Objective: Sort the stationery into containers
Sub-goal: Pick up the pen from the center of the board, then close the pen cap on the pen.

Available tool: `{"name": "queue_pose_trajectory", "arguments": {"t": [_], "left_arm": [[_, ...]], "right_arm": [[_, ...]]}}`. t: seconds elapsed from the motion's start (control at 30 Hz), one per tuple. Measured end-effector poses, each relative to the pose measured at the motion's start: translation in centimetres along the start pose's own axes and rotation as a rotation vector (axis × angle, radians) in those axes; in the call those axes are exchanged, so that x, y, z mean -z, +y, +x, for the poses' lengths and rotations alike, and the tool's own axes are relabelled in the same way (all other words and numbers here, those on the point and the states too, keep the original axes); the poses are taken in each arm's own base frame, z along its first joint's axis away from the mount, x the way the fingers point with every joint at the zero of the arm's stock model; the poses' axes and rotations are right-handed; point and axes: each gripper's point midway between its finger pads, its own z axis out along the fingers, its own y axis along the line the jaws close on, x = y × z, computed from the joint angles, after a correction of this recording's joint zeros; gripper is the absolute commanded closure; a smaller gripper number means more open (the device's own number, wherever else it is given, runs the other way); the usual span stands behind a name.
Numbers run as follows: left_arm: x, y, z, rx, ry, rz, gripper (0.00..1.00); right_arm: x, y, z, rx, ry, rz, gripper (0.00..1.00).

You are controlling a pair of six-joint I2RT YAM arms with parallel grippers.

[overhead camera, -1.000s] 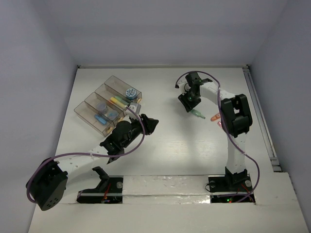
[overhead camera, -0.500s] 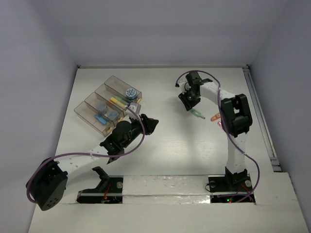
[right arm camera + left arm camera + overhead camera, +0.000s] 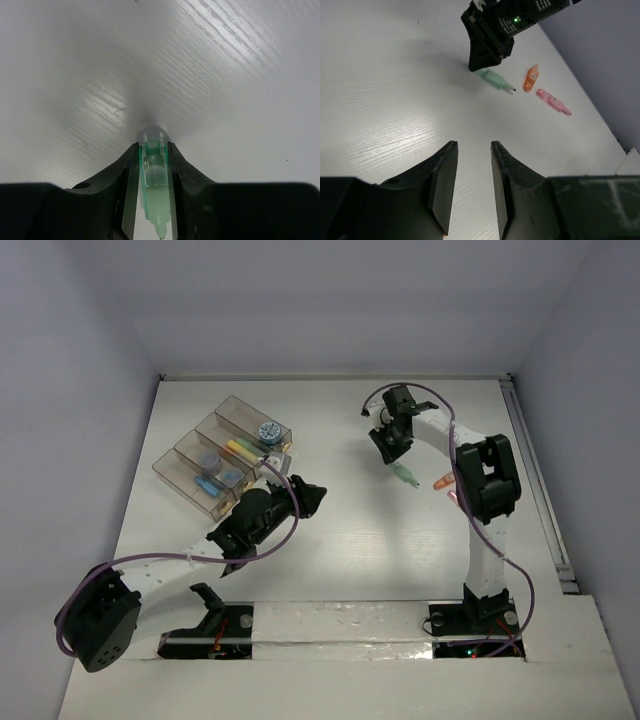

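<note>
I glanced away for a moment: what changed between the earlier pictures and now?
The right gripper closed its fingers on the green pen, which has not visibly moved. The left gripper, the orange pen, the pink pen and the boxes stayed as they were.

My left arm (image 3: 165, 573) and right arm (image 3: 487, 552): white tubular links, bulky black joint housings, a purple cable (image 3: 150, 560) looped along each. Left gripper (image 3: 473, 150): matte black, wedge-shaped fingers. Right gripper (image 3: 482, 64): black casing, white lettering, one green lamp (image 3: 515, 20).
</note>
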Motion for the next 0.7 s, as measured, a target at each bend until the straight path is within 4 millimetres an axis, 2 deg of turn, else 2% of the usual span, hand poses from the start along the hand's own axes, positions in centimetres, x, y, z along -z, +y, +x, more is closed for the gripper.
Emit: {"name": "queue_pose_trajectory", "arguments": {"t": [0.07,0.17,0.4,0.5,0.7], "left_arm": [[0.0,0.0,0.1,0.000,0.003,-0.001,0.71],[0.0,0.1,0.1,0.000,0.004,-0.002,0.71],[-0.1,0.3,-0.1,0.016,-0.001,-0.009,0.71],[-0.1,0.4,-0.3,0.042,-0.003,-0.005,0.71],[-0.4,-0.7,-0.2,0.079,0.007,0.057,0.69]], "right_arm": [[0.6,0.3,-0.3,-0.011,-0.020,-0.004,0.80],[2.4,1.2,-1.5,-0.025,-0.087,-0.013,0.80],[10.9,6.7,-5.1,-0.080,-0.425,-0.130,0.80],[13.5,8.7,-5.3,-0.135,-0.539,-0.196,0.80],[15.7,10.9,-4.7,-0.306,-0.647,-0.305,0.80]]}}
